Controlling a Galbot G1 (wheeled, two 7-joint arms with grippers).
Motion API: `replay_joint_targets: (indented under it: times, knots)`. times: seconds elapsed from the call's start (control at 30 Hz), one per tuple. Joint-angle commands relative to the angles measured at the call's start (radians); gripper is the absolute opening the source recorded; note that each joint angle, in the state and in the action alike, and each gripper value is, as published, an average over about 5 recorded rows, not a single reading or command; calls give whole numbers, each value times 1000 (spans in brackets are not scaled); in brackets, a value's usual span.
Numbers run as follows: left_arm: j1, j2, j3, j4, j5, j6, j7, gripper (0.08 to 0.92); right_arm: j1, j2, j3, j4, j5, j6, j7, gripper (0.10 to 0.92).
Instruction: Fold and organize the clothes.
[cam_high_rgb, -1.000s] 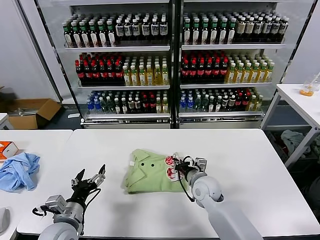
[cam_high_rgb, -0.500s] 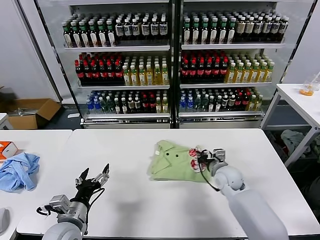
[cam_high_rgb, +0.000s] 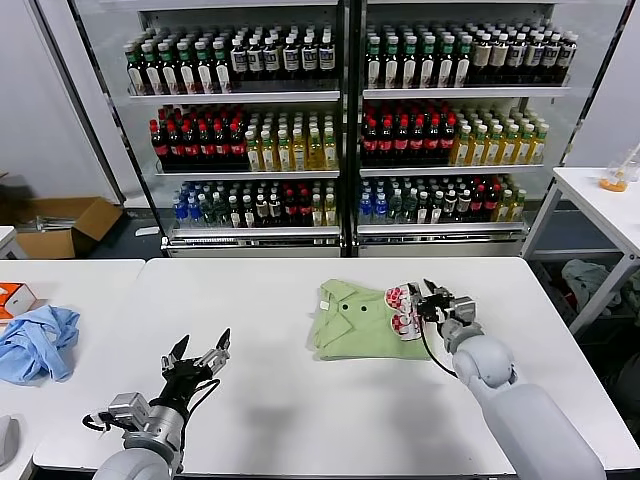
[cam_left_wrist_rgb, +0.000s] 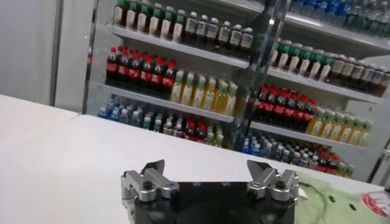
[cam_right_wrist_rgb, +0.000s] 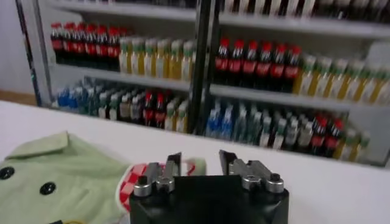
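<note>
The clothes, a light green collared shirt (cam_high_rgb: 362, 322) with dark buttons and a pink-red and white print, lie folded on the white table (cam_high_rgb: 250, 400), right of centre. My right gripper (cam_high_rgb: 428, 297) hovers at the shirt's printed right edge with its jaws parted. In the right wrist view, my right gripper (cam_right_wrist_rgb: 200, 159) shows a gap between its fingers, with the shirt (cam_right_wrist_rgb: 67, 176) lying beside and below it and a bit of fabric edge behind the gap. My left gripper (cam_high_rgb: 198, 355) stands open above bare table near the front edge, holding nothing. From the left wrist, my left gripper (cam_left_wrist_rgb: 207, 176) has the shirt (cam_left_wrist_rgb: 329, 198) far off to one side.
A light blue garment (cam_high_rgb: 38, 340) and an orange box (cam_high_rgb: 12, 298) lie on the neighbouring table at the left. Shelves of bottles (cam_high_rgb: 340, 130) stand behind the table. A cardboard box (cam_high_rgb: 60, 225) sits on the floor far left, another white table (cam_high_rgb: 600, 200) far right.
The right gripper pulled the shirt to the right across the table, then its jaws parted. The left gripper drifted slightly right and stayed open.
</note>
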Motion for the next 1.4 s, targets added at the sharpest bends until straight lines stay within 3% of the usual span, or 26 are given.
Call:
replay_joint_targets:
  times: [0.03, 0.2, 0.43, 0.97, 1.4]
  knots:
    - [13, 9, 15, -34, 40, -7, 14, 823, -401, -44, 237, 296, -143, 297, 51, 521]
    - [23, 17, 28, -61, 56, -6, 18, 823, -678, -50, 443, 518, -71, 239, 43, 659]
    - [38, 12, 39, -76, 117, -9, 27, 823, -870, -45, 579, 623, 4, 195, 1, 814]
    - [82, -57, 47, -125, 197, -12, 29, 823, -895, -53, 598, 642, -18, 234, 5, 823]
    - [102, -39, 17, -141, 206, -17, 43, 823, -858, -73, 570, 644, -94, 217, 83, 823]
